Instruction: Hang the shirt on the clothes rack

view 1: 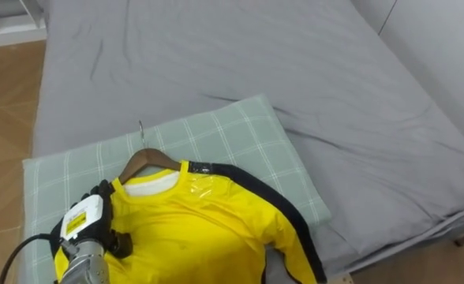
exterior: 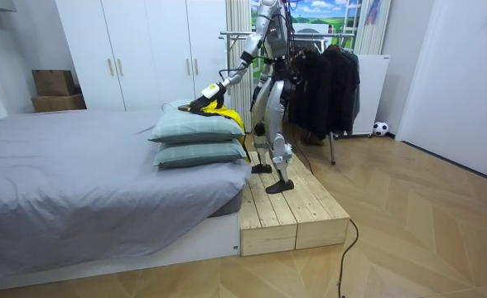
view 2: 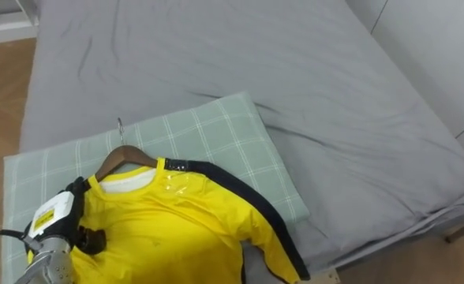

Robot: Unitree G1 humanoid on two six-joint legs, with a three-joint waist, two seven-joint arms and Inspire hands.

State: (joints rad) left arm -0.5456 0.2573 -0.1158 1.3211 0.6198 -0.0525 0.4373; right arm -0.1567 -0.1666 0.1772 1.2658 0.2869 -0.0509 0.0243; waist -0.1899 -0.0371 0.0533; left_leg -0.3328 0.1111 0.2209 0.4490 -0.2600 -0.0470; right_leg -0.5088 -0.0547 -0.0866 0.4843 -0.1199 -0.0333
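A yellow shirt with black trim [view 1: 204, 225] lies on a wooden hanger [view 1: 147, 158] whose metal hook [view 1: 141, 131] points up the bed. Both rest on a pale green checked pillow [view 1: 240, 134]. My left hand [view 1: 90, 213] sits on the shirt's left shoulder, at the hanger's left end, fingers open. In the room view I stand on a wooden platform [exterior: 285, 207] beside the bed, my left hand [exterior: 204, 97] stretched out to the shirt [exterior: 225, 114] on top of two stacked pillows [exterior: 195, 130].
The grey bed [view 1: 256, 55] spreads beyond the pillow. Behind me a clothes rack [exterior: 330, 79] holds dark garments. White wardrobes [exterior: 144, 50] and cardboard boxes [exterior: 55, 87] line the far wall. A small ball [exterior: 380, 128] lies on the wooden floor.
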